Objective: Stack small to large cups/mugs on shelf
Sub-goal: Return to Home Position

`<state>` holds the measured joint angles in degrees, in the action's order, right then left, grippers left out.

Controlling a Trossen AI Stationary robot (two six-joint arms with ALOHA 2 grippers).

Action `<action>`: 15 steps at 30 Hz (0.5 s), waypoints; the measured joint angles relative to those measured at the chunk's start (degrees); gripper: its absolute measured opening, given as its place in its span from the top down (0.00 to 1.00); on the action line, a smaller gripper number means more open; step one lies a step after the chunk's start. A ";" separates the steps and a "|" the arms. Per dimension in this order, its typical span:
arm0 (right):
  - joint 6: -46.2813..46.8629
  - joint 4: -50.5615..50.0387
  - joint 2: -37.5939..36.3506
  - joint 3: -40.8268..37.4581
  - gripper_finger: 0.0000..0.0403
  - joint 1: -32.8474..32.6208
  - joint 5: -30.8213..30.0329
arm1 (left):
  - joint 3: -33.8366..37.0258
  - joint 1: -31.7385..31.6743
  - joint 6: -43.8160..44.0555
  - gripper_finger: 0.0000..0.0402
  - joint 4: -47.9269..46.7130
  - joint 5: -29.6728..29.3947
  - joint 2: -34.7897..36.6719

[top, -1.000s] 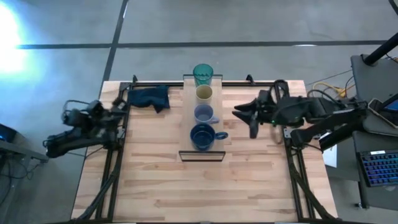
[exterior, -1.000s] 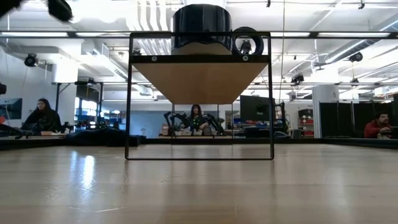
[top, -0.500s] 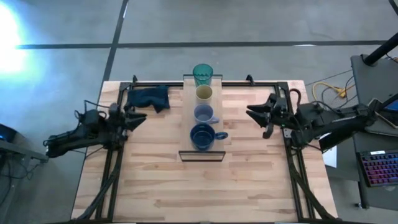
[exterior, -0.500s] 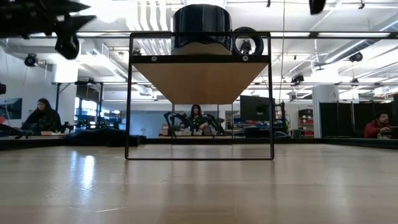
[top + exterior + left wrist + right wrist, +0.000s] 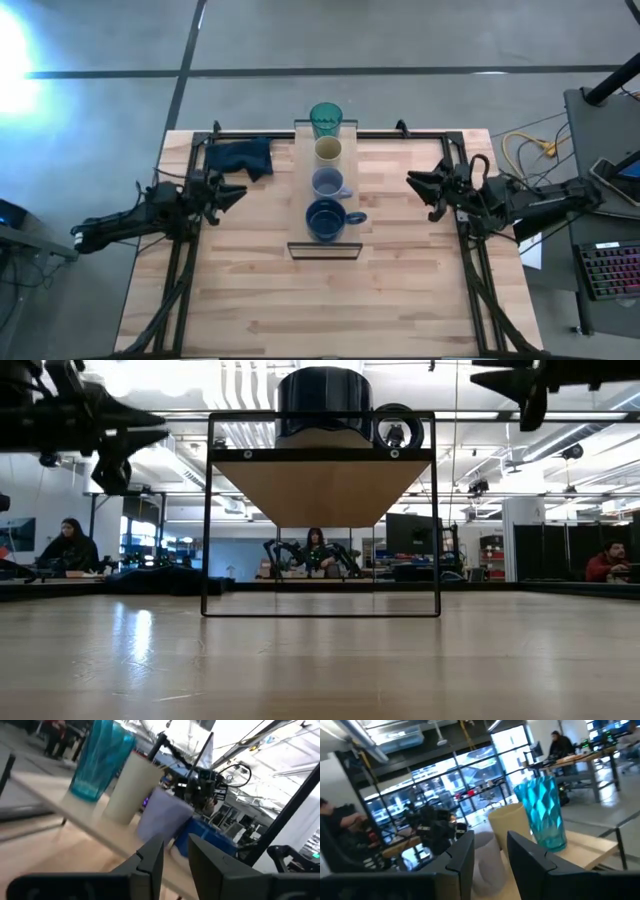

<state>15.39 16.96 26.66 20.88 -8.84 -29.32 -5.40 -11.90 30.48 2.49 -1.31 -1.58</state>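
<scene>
Four cups stand in a row on the narrow light-wood shelf (image 5: 301, 205). From far to near they are the teal tumbler (image 5: 326, 118), the cream cup (image 5: 328, 150), the pale blue-grey mug (image 5: 328, 183) and the navy mug (image 5: 325, 219), whose handle points right. My left gripper (image 5: 238, 192) hovers left of the shelf, slightly open and empty. My right gripper (image 5: 412, 184) hovers right of the shelf, slightly open and empty. The left wrist view shows the tumbler (image 5: 100, 760), cream cup (image 5: 131, 787) and pale mug (image 5: 162, 820). The low view shows only the navy mug (image 5: 322, 400) on the shelf (image 5: 322, 485).
A dark blue cloth (image 5: 242, 157) lies at the table's far left, just beyond my left gripper. The shelf's thin dark frame (image 5: 208, 510) stands on the slatted tabletop (image 5: 330, 300). People sit at desks in the room behind the table.
My right gripper has drawn back from the shelf toward the table's right edge and come lower. My left gripper has gone toward the shelf from the table's left edge and come lower. The cups have stayed in place.
</scene>
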 joint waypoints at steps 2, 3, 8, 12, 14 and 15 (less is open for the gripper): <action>0.32 0.21 -1.53 -2.02 0.73 0.02 1.33 | 1.44 0.00 1.54 0.82 0.41 0.90 0.02; 0.96 0.37 -2.27 -3.17 0.72 0.02 1.81 | 2.42 0.00 2.21 0.82 0.81 1.52 0.02; 0.34 8.14 -4.76 -10.45 0.72 0.02 2.51 | 4.87 0.01 3.73 0.82 3.45 6.91 -0.09; -3.52 16.42 -6.14 -16.07 0.73 0.04 2.53 | 4.91 -0.01 4.06 0.82 0.65 8.76 0.02; -4.41 19.02 -7.00 -18.63 0.73 0.02 2.69 | 4.91 0.00 4.84 0.82 -0.08 9.59 -0.13; -4.47 20.09 -7.38 -19.76 0.73 0.02 2.76 | 4.91 0.00 5.12 0.82 -0.07 9.75 -0.37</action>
<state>10.92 37.05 19.28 1.12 -8.82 -26.56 -0.49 -11.90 35.59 2.42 8.44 -1.95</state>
